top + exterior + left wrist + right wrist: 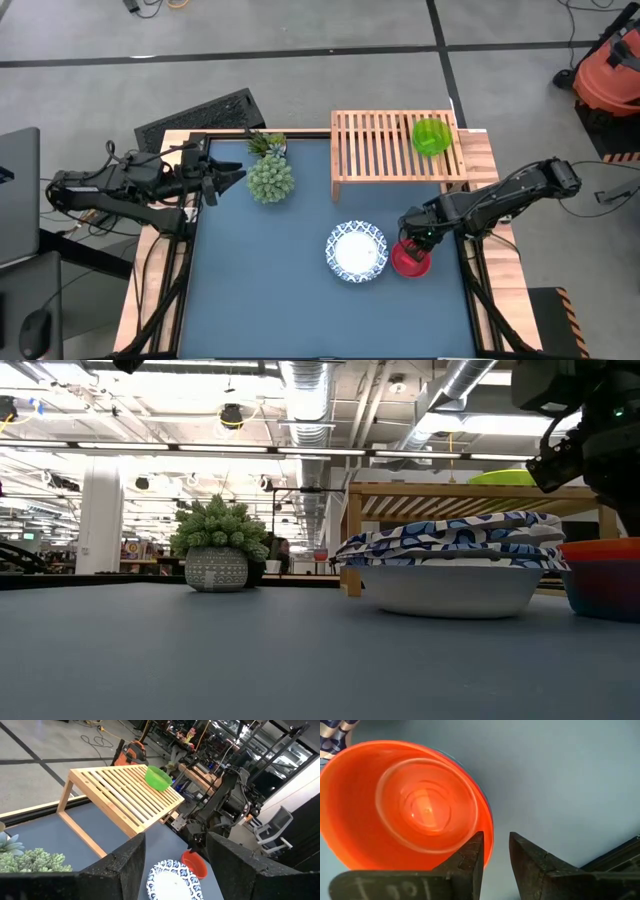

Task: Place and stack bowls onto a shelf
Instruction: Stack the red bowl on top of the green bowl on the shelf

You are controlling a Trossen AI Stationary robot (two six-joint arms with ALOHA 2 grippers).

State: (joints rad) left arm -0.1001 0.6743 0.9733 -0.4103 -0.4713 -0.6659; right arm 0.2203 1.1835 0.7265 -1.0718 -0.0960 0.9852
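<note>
A red bowl point(412, 262) point(410, 805) stands on the blue table, nested in a teal bowl point(605, 592). My right gripper point(495, 837) point(408, 240) points down over the red bowl's rim, open. One finger is inside the bowl and one outside, with bare table showing between rim and outer finger. To the left of the red bowl sits a white bowl with a blue patterned rim point(357, 252); its rim looks layered in the low view. A lime green bowl point(431, 135) rests on the shelf point(380, 145). My left gripper point(235, 180) point(175, 840) waits open at the table's left.
A spiky green plant in a grey pot point(270, 178) stands left of the shelf at the far side. The table's wooden frame point(480, 165) runs close by the right arm. Open blue tabletop point(270, 290) lies near and left.
</note>
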